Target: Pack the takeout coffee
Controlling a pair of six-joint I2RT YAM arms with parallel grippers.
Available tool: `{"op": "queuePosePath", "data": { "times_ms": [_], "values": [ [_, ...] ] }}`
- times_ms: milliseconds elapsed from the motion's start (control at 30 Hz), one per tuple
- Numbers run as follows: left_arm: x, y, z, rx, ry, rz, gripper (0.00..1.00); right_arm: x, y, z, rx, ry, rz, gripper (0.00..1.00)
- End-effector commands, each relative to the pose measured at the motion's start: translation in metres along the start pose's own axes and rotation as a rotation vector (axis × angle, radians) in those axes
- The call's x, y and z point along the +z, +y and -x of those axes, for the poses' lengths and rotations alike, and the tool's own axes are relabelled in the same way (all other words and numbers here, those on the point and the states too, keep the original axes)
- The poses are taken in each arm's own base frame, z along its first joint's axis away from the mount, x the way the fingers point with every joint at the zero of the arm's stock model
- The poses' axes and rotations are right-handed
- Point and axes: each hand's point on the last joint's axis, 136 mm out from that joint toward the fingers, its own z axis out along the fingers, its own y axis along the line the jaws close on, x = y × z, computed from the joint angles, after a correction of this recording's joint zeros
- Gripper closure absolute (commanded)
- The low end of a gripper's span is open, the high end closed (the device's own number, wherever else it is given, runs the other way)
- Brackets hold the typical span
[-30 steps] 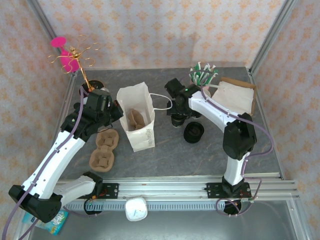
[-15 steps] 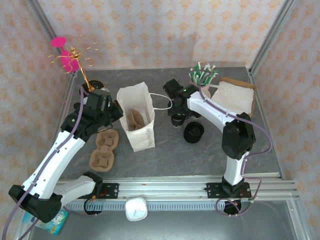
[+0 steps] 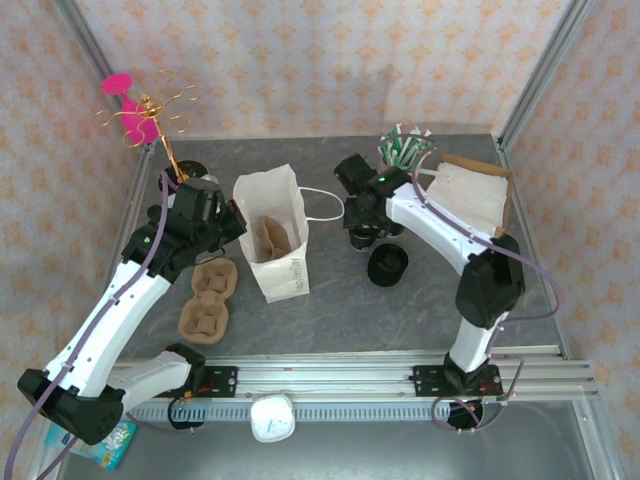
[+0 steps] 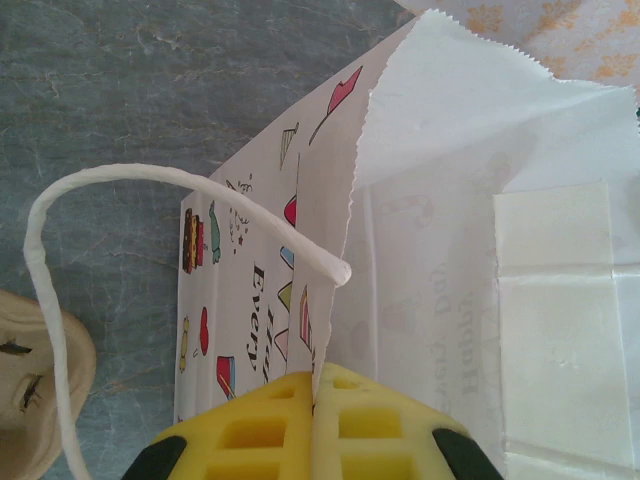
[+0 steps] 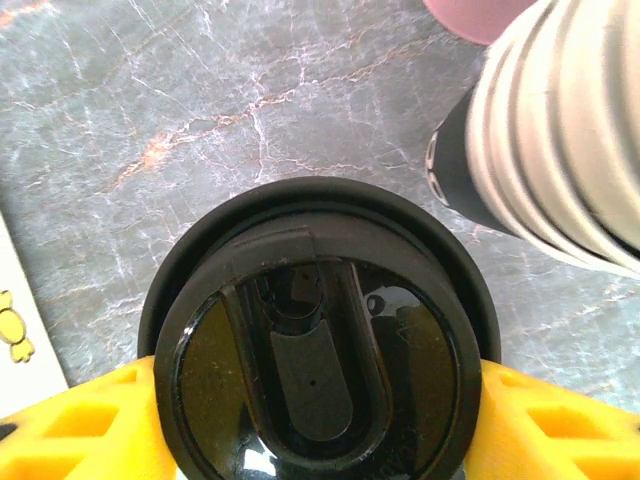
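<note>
Grey marbled tabletop (image 3: pixel 400 320), floral walls (image 3: pixel 330 70), coffee cup (image 5: pixel 320 390)

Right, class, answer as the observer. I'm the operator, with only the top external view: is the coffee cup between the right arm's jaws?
Observer: Yes. In the right wrist view the lidded takeout coffee sits between the right gripper's yellow jaws.
Operator: Squeezing it?
Observer: Its lid overhangs both jaws, hiding any contact.
Operator: And the left arm?
Observer: Its wrist view shows the left gripper's jaws shut on the paper bag's rim.
</note>
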Motion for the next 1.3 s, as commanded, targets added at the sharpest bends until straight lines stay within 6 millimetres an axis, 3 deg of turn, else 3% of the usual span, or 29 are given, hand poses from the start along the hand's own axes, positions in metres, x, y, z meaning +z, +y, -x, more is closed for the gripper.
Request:
{"op": "queuePosePath", "data": {
  "times_ms": [0, 267, 467, 600, 767, 967, 1133, 1267],
  "values": [
    [-0.006, -0.005, 0.014, 0.013, -0.037, -0.010, 1.00, -0.030, -0.024, 0.000, -0.001, -0.044, -0.032, 0.37],
    [-0.001, -0.014, 0.017, 0.013, -0.020, -0.048, 1.00, -0.085, -0.030, 0.009, -0.002, -0.100, 0.029, 0.38],
    [0.001, -0.021, 0.020, 0.015, -0.010, -0.072, 1.00, -0.143, -0.036, 0.032, 0.018, -0.211, 0.066, 0.39],
    [0.003, -0.025, 0.020, 0.015, -0.005, -0.084, 1.00, -0.167, -0.030, 0.043, 0.014, -0.249, 0.104, 0.40],
    [0.003, -0.030, 0.022, 0.016, -0.002, -0.097, 1.00, -0.199, -0.002, 0.061, -0.016, -0.310, 0.233, 0.40],
    [0.005, -0.033, 0.023, 0.010, -0.002, -0.105, 1.00, -0.220, 0.048, 0.072, -0.094, -0.343, 0.367, 0.40],
    [0.010, -0.032, 0.024, 0.004, -0.003, -0.093, 1.00, -0.229, 0.088, 0.069, -0.152, -0.346, 0.482, 0.40],
    [0.013, -0.032, 0.025, 0.003, -0.001, -0.085, 1.00, -0.232, 0.104, 0.060, -0.184, -0.339, 0.515, 0.40]
  ]
}}
